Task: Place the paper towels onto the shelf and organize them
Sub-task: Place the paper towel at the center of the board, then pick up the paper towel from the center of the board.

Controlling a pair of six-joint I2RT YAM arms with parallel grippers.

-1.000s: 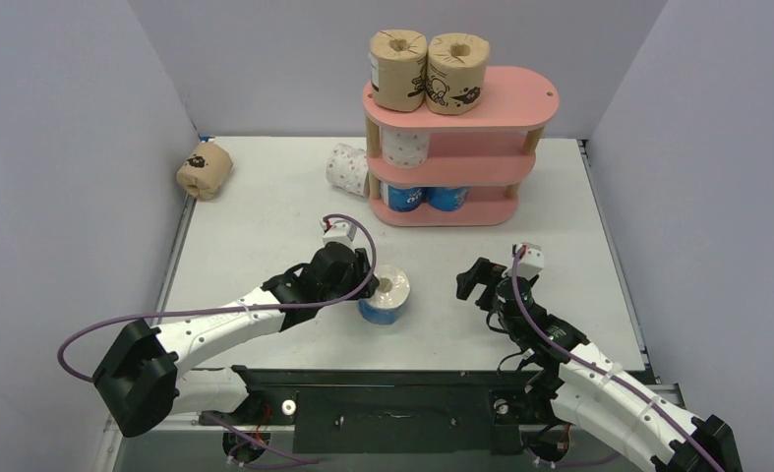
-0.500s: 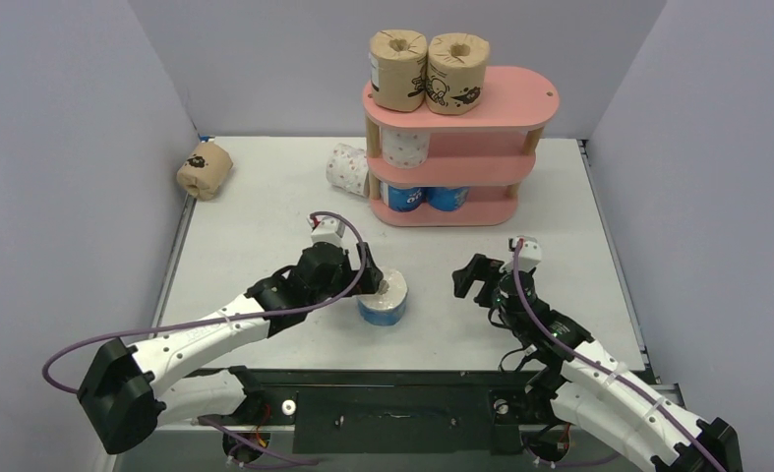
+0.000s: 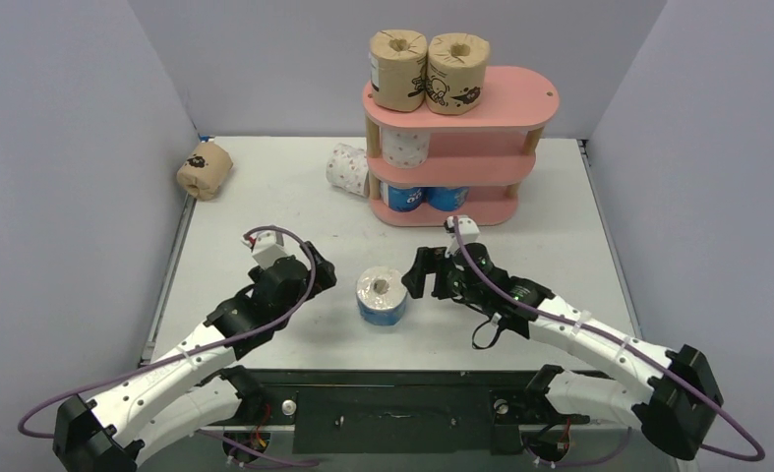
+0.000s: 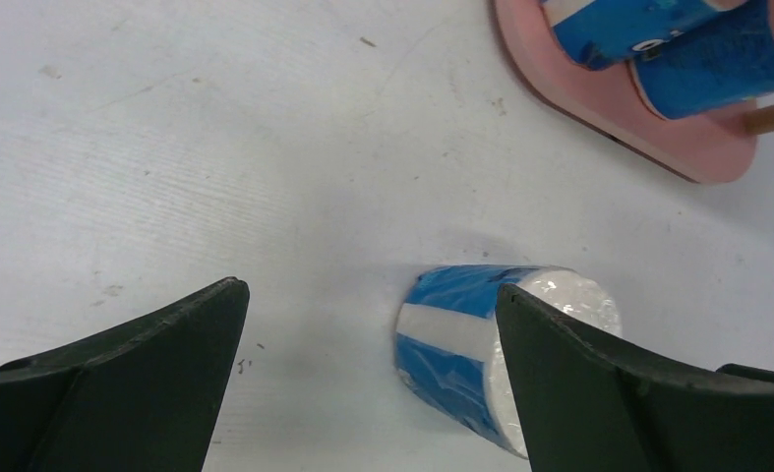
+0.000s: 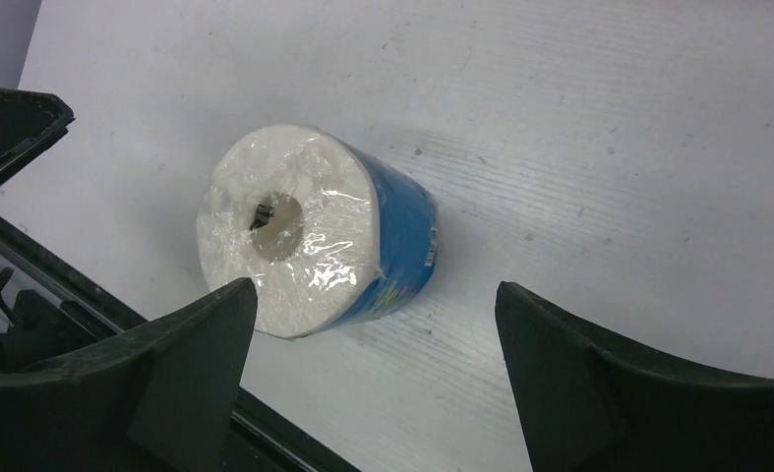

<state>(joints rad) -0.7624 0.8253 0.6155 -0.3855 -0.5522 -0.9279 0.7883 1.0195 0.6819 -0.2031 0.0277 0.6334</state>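
Observation:
A blue paper towel roll (image 3: 382, 296) with white ends stands on end on the table, free of both grippers. My left gripper (image 3: 314, 271) is open just to its left; the left wrist view has the roll (image 4: 461, 334) near the right finger of that gripper (image 4: 370, 290). My right gripper (image 3: 415, 278) is open just right of the roll (image 5: 304, 241), with nothing between the fingers of that gripper (image 5: 375, 288). The pink shelf (image 3: 506, 98) holds two brown rolls (image 3: 398, 69) on top, a white dotted roll (image 3: 405, 147) in the middle and two blue rolls (image 3: 427, 198) at the bottom.
A white dotted roll (image 3: 347, 167) lies on the table against the shelf's left side. A brown roll (image 3: 204, 170) lies at the far left by the wall. Grey walls close in three sides. A black rail (image 3: 392, 379) runs along the near table edge.
My left gripper opened, let go of the blue roll and drew back to the left. My right arm swung left and forward, up to the roll's right side.

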